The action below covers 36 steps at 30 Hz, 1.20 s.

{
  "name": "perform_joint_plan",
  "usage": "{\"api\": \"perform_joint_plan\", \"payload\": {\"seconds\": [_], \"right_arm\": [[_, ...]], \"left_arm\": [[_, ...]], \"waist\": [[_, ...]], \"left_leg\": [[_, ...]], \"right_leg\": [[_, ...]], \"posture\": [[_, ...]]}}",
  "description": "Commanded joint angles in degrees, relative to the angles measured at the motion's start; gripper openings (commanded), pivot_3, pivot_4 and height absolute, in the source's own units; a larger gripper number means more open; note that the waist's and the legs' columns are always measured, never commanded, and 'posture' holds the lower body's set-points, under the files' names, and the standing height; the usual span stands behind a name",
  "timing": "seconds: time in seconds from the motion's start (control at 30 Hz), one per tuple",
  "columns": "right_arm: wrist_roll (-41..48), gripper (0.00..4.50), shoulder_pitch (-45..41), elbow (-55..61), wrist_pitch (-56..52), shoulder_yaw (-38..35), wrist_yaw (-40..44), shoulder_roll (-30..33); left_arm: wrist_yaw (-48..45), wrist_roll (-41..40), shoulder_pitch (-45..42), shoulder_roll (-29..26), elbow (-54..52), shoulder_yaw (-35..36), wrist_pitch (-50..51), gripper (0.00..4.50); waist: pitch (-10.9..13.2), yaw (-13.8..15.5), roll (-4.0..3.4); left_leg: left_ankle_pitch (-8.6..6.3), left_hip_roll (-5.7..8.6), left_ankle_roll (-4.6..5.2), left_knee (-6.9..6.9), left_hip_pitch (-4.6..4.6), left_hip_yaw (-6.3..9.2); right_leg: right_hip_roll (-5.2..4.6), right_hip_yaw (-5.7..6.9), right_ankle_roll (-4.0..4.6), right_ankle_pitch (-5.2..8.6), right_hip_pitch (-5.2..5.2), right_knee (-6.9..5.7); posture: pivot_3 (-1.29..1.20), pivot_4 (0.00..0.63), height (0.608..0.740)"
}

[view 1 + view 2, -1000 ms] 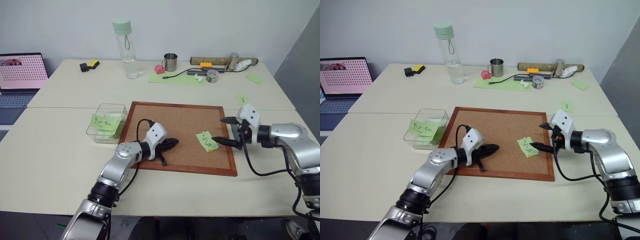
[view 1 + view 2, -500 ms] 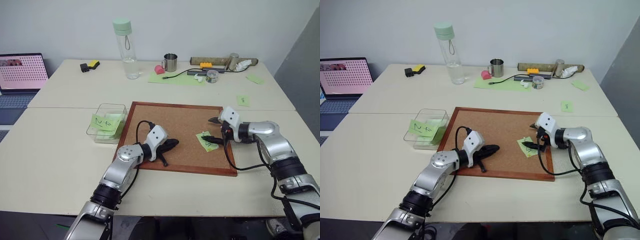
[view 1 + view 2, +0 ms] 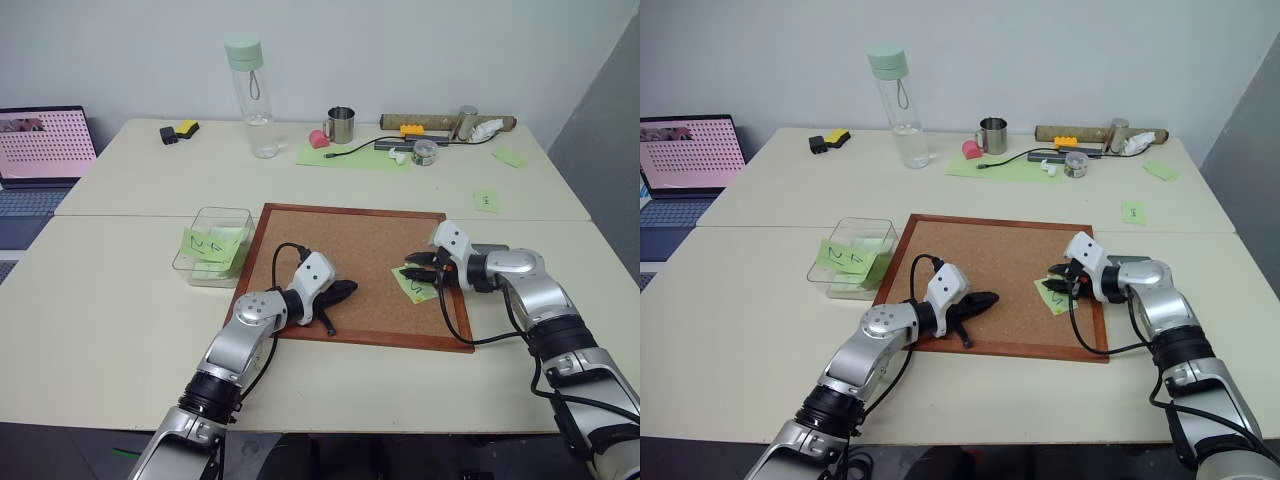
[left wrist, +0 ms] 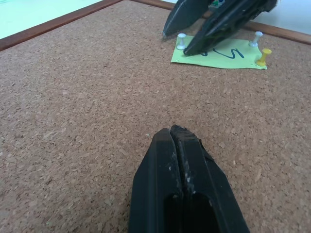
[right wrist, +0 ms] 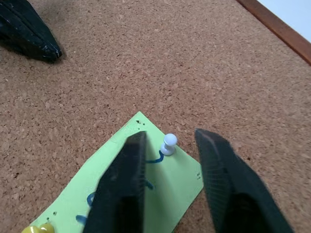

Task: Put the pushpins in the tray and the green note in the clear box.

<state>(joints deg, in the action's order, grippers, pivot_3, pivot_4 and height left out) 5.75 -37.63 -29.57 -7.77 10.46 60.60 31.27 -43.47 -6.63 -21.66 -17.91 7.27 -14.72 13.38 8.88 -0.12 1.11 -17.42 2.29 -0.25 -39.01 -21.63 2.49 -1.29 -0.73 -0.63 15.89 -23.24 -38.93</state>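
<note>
The green note [image 3: 416, 284] lies near the right edge of the cork board [image 3: 340, 240], held down by pushpins: a white pin [image 5: 168, 144], a second white pin [image 4: 256, 39] and a yellow pin [image 4: 263, 57]. My right gripper [image 5: 171, 135] hovers low over the note, open, with a narrow gap between its fingers and the white pin between its tips. My left gripper [image 3: 345, 290] rests shut and empty on the cork further left. The clear box [image 3: 213, 262] stands left of the board with green notes in it. A sliver of the tray [image 3: 1130, 259] shows behind my right forearm.
At the back of the table stand a tall bottle [image 3: 251, 100], a metal mug [image 3: 341, 124], a large pale green sheet [image 3: 350, 156] and some clutter. A laptop [image 3: 40, 145] sits at far left. A small green note [image 3: 486, 200] lies right of the board.
My right gripper has moved left and down onto the green note, and its fingers have narrowed from wide open to a small gap around the white pin. The left arm stayed still.
</note>
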Motion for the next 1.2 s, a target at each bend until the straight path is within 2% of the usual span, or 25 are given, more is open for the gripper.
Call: {"api": "perform_joint_plan", "payload": {"seconds": [0.03,0.17,0.77,0.9,1.03,1.2], "right_arm": [[0.7,0.71,-0.4,1.3,0.7,-1.6,0.8,0.4],[1.2,0.04,-0.2,2.9,-0.3,-1.8,1.7,0.5],[10.6,0.04,1.5,17.7,-16.1,-9.5,1.4,3.1],[10.5,0.04,2.9,19.5,-18.0,-12.5,-0.2,7.3],[6.3,0.04,7.2,17.1,-15.6,-14.4,-1.3,16.3],[1.2,0.04,11.1,12.6,-10.9,-12.4,-3.0,20.8]], "left_arm": [[-0.5,0.6,1.3,-0.3,0.2,-0.7,0.5,0.0],[-0.6,1.1,1.6,-0.5,0.7,-1.2,0.3,0.0],[1.8,2.4,3.4,-0.2,1.6,-1.8,2.0,0.0],[2.1,2.3,3.7,-0.3,1.2,-1.8,2.1,0.0],[2.3,2.2,3.9,-0.6,0.8,-1.6,2.1,0.0],[1.5,1.9,3.8,-0.9,0.8,-1.8,1.8,0.0]], "waist": [[0.0,0.0,0.0],[0.0,0.0,0.0],[-0.1,0.0,-0.11],[-0.1,0.0,-0.12],[-0.1,0.3,-0.14],[-0.2,0.1,-0.25]], "left_leg": [[0.0,0.0,0.0,0.0,0.0,0.0],[0.0,0.0,0.0,0.0,0.0,0.0],[-0.02,0.0,0.02,0.02,0.1,0.01],[-0.02,0.0,0.02,0.03,0.08,0.01],[-0.02,0.0,0.03,0.03,0.03,0.02],[-0.02,-0.01,0.04,0.07,0.1,-0.03]], "right_leg": [[0.0,0.0,0.0,0.0,0.0,0.0],[0.0,0.0,0.0,0.0,0.0,0.0],[0.0,-0.01,0.0,0.0,0.08,-0.01],[0.0,-0.01,0.0,0.0,0.07,0.0],[-0.01,0.0,0.0,0.0,0.07,0.05],[0.01,-0.04,0.0,0.0,0.09,0.04]], "posture": [[0.0,0.15,0.74],[0.0,0.15,0.74],[0.0,0.15,0.74],[0.0,0.15,0.74],[0.0,0.15,0.74],[0.0,0.15,0.74]]}}
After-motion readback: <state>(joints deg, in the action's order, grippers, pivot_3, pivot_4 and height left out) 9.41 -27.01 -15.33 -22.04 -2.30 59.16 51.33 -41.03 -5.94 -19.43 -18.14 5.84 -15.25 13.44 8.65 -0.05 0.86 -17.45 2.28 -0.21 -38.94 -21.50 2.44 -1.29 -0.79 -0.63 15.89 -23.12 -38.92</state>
